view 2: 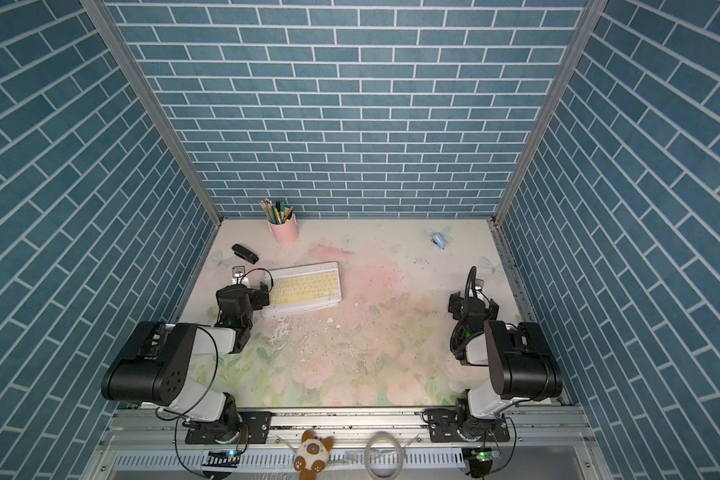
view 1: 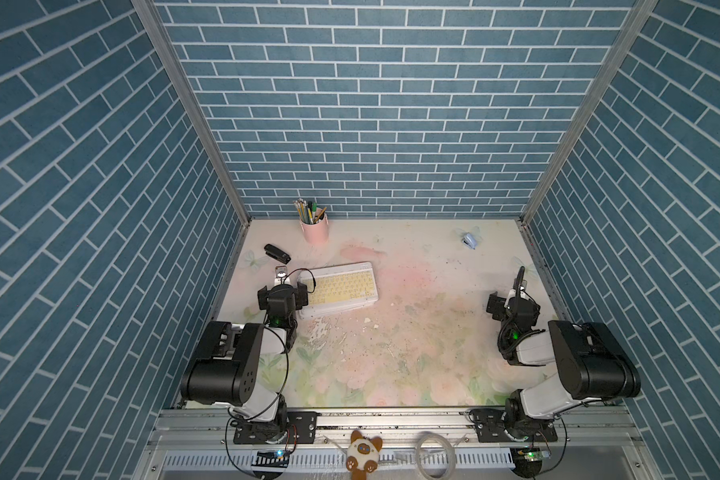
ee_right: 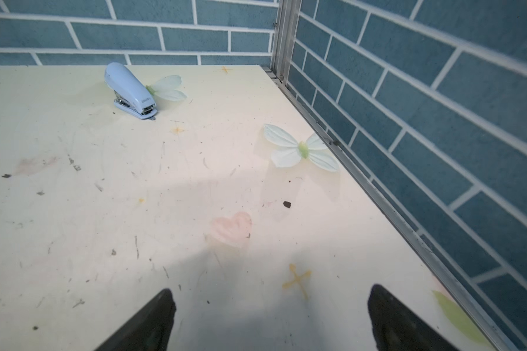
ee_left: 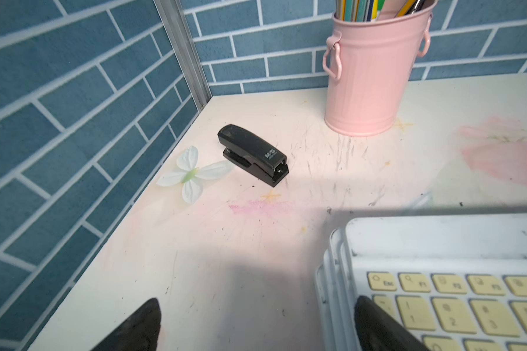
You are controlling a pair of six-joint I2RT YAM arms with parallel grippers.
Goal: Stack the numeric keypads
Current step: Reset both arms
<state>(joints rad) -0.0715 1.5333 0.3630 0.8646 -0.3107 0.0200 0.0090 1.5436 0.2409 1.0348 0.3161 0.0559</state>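
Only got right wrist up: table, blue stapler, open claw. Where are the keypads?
Observer: The keypads sit in one pile on the left half of the table, yellow-keyed one on top.
Operator: Left claw holding them?
Observer: No. The left claw is open at the pile's left end, one fingertip over the top corner; contact unclear.
Operator: Clutter nearby?
Observer: A black stapler and a pink pencil bucket stand farther back, both apart from the pile.
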